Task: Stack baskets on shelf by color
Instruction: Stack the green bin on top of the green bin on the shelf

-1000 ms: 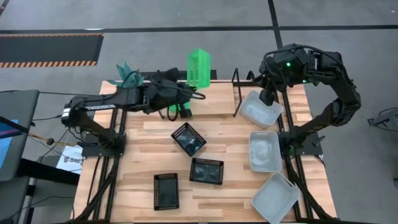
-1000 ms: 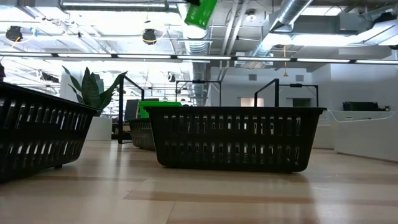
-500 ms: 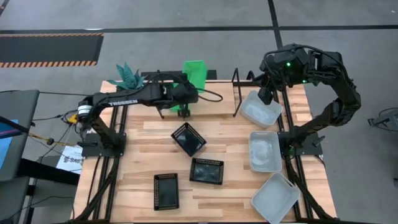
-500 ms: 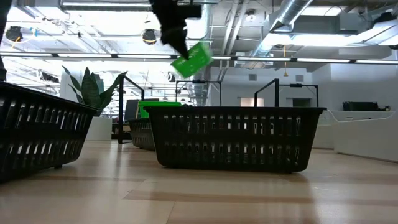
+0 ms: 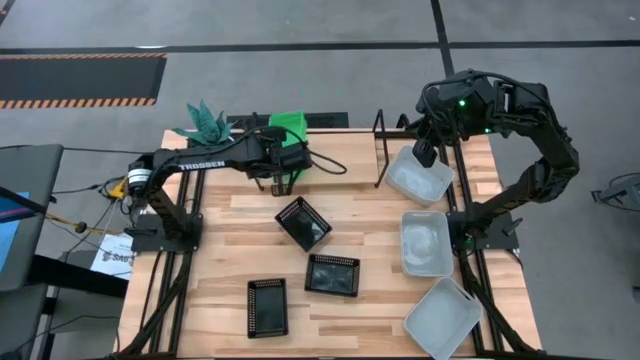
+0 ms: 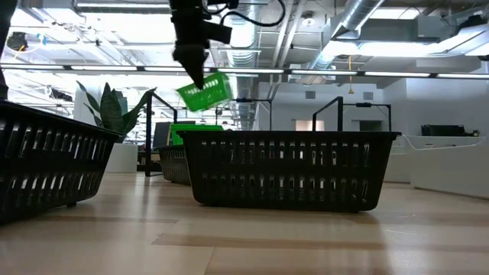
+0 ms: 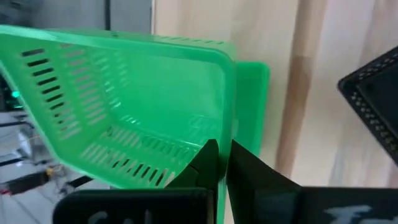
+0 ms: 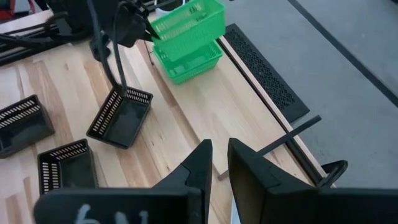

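Now: left gripper pinches a green basket's rim, carried in air over the shelf.
Nearest the shelf's front edge, one black basket lies skewed on the table; two more sit farther out. The held basket is tilted, open side facing the wrist camera, long axis across the shelf, just above another green basket on the board. Right gripper, fingers slightly apart, holds nothing, above a white basket at the shelf's right end.

Left claw clamped shut — arm outstretched, right claw hovering
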Available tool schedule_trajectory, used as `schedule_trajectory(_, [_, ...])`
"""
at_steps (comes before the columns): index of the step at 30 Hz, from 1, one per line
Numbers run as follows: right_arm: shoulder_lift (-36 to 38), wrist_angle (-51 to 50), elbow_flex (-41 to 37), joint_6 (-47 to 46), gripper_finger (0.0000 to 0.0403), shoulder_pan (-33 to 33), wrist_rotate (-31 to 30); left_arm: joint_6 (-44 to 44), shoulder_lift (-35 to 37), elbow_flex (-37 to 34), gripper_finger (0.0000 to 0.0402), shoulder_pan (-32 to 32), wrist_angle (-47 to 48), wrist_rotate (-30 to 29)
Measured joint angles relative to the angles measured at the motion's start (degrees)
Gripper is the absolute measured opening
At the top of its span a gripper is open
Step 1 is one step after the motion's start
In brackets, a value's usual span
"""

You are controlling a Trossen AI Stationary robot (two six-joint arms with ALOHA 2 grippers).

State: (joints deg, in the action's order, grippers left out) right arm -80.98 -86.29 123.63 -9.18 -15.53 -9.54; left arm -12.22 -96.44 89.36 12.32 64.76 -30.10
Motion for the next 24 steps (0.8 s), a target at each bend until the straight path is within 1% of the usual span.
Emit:
schedule_trajectory(2, [-0.1, 0.18, 0.0, 0.0, 0.0078, 0.0, 0.0, -0.12, -0.72, 0.11, 0.0, 0.08, -1.53, -0.2])
schedule_trajectory(10, [-0.18, 0.12, 0.0, 0.01, 0.0078, 0.0, 0.0, -0.47, -5.33, 0.05, 0.0, 0.09, 1.53, -0.4])
schedule_trajectory(14, [-0.18, 0.1, 0.0, 0.03, 0.0078, 0.0, 0.0, -0.38, -6.02, -0.02, 0.0, 0.09, 1.88, -0.89])
schedule_trajectory(18, [-0.18, 0.1, 0.0, 0.03, 0.0078, 0.0, 0.0, 0.62, -6.02, -0.02, 0.0, 0.24, 2.62, -3.07])
schedule_trajectory(24, [-0.18, 0.1, 0.0, 0.04, 0.0078, 0.0, 0.0, 2.0, -6.02, -0.02, 0.0, 0.8, 4.83, 0.12])
